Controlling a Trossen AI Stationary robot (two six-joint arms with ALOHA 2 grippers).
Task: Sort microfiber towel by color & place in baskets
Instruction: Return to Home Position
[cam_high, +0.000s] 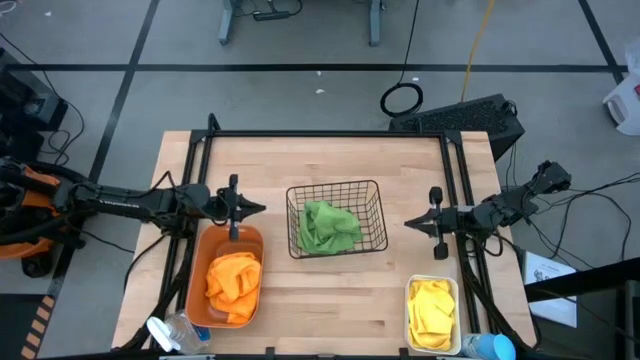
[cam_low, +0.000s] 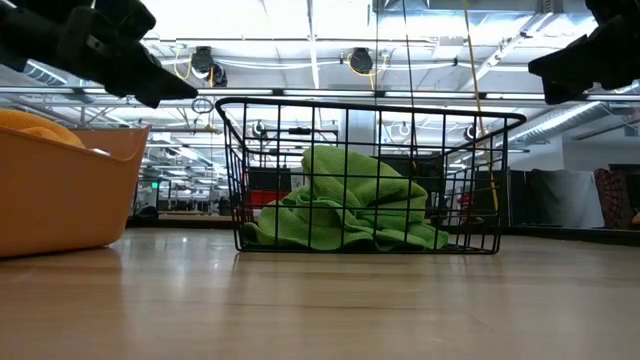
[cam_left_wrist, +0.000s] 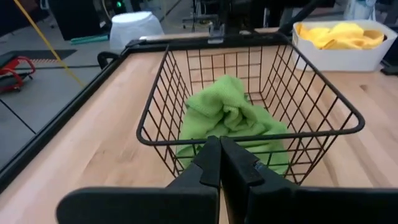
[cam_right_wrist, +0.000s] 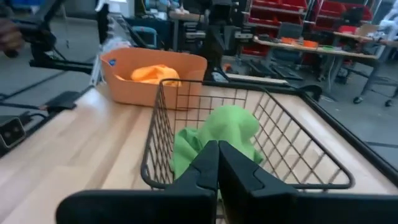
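Left end effector (cam_high: 257, 208) and right end effector (cam_high: 408, 224) hang closed, empty, flanking the black basket (cam_high: 333, 185); I judge sorting finished, so they park.

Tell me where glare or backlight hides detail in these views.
Low view: bright ceiling lights wash out the top; left gripper and right gripper, both raised, show as dark silhouettes. High view: even light, soft shadows on the table. Wrist views: no glare.

A robotics workshop: red storage racks (cam_right_wrist: 258, 18) and a workbench (cam_right_wrist: 323, 50) beyond the counter (cam_high: 330, 290), cables (cam_high: 383, 100) on the grey floor (cam_high: 300, 100) around it.
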